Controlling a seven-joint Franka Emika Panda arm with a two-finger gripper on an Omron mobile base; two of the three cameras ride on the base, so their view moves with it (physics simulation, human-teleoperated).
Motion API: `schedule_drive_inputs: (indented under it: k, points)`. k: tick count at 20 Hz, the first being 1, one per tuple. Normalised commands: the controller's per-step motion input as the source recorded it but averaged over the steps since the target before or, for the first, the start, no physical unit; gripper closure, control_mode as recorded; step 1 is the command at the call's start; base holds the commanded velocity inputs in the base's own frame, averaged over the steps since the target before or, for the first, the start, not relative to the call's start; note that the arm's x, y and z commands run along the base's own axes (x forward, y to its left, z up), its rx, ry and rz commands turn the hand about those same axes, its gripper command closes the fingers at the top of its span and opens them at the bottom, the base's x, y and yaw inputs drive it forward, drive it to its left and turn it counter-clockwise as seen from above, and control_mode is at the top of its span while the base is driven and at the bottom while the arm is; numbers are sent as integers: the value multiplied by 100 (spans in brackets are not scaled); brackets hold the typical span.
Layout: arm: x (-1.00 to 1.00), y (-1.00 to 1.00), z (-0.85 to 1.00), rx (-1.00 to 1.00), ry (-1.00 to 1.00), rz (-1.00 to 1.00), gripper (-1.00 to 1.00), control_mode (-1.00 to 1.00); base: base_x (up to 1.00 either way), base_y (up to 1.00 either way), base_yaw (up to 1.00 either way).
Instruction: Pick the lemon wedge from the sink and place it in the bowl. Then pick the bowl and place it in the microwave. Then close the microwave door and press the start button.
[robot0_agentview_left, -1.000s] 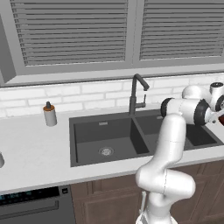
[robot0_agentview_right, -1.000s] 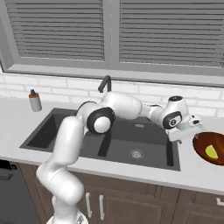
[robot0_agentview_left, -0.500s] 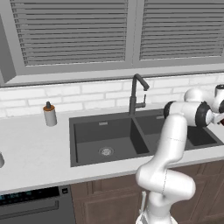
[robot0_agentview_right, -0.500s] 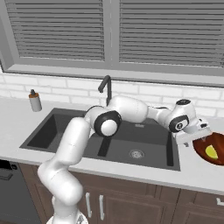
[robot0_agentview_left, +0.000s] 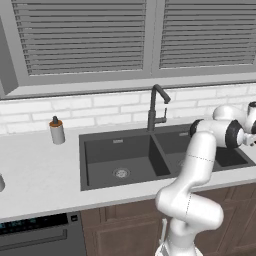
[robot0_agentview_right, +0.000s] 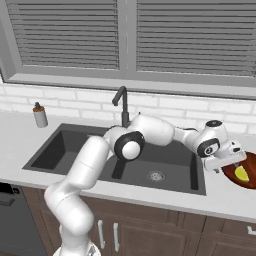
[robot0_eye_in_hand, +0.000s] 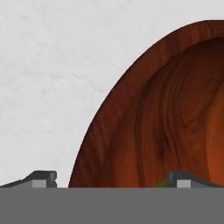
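Note:
The reddish-brown bowl (robot0_agentview_right: 231, 177) sits on the counter right of the sink (robot0_agentview_right: 75, 150), with the yellow lemon wedge (robot0_agentview_right: 242, 173) lying inside it. My gripper (robot0_agentview_right: 233, 163) hangs open at the bowl's left rim. In the hand view the bowl (robot0_eye_in_hand: 144, 122) is very close, and my gripper (robot0_eye_in_hand: 113, 179) straddles its rim: one fingertip (robot0_eye_in_hand: 42, 178) is over the white counter, the other over the bowl's inside. Nothing is held. The microwave and its door are out of view.
The dark gooseneck faucet (robot0_agentview_right: 121, 102) rises behind the double sink (robot0_agentview_left: 120, 155), and my arm reaches across the right basin. A soap bottle (robot0_agentview_left: 56, 131) stands on the counter to the left. A dishwasher front (robot0_agentview_left: 35, 235) lies below the counter's left end.
My hand has moved right and down from above the sink's right edge to the bowl's rim. The jaws stayed open. The lemon wedge has not moved.

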Motion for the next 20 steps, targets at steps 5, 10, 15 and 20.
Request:
schedule_drive_inputs:
  k: [5, 10, 15, 20]
  points:
    - [0, -7, -10, 0, 0, 0, 100, -100, 0, 0, 0]
    - [0, 0, -1, 0, 0, 0, 100, -100, 0, 0, 0]
    - [-6, 0, 0, 0, 2, 0, 100, -100, 0, 0, 0]
    - [-54, 41, 7, 0, -7, 3, 100, -100, 0, 0, 0]
